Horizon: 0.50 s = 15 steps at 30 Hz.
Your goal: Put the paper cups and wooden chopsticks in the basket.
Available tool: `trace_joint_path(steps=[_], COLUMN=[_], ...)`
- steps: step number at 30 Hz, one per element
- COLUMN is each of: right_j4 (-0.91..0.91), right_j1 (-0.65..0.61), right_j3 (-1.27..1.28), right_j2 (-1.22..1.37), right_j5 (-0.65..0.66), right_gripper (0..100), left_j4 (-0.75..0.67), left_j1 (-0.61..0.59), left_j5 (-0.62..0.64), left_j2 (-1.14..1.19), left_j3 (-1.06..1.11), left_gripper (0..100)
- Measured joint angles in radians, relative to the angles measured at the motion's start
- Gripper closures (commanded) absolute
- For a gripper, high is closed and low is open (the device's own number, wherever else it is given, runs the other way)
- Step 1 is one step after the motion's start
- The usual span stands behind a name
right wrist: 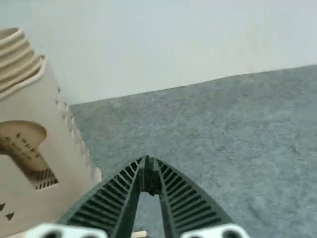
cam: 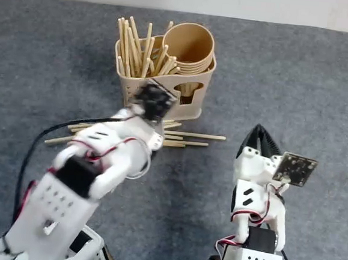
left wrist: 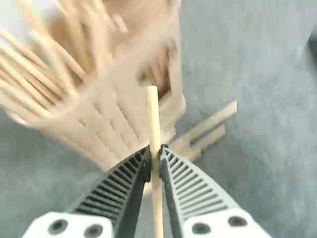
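Note:
A cream basket stands on the grey mat, holding several wooden chopsticks on one side and stacked paper cups on the other. My left gripper is shut on a single chopstick, held just in front of the basket. More chopsticks lie on the mat beside the basket's base. My right gripper is shut and empty, near the basket's cup side, over bare mat.
The grey mat spreads around the basket, with open room at the right and far left. A pale wall runs along the far edge. Black cable trails beside the left arm.

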Motion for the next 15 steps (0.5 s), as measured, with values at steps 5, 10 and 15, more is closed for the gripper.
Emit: trace_joint_path(steps=[5,10,15], right_j4=[0.000,0.000,0.000], right_j1=[-0.028,-0.028,-0.028], right_j3=[0.000,0.000,0.000], right_j2=[-0.006,-0.006,-0.006], right_j5=[0.000,0.000,0.000], right_gripper=[99.2,99.2,99.2], left_j4=[-0.028,-0.158,-0.370], left_j1=[0.000,-0.034,-0.101], left_j5=[0.003,0.003,0.003], left_j2=[-0.063,-0.058,-0.043], left_j3=[-0.150,-0.261,-0.278], left_gripper=[99,99,99])
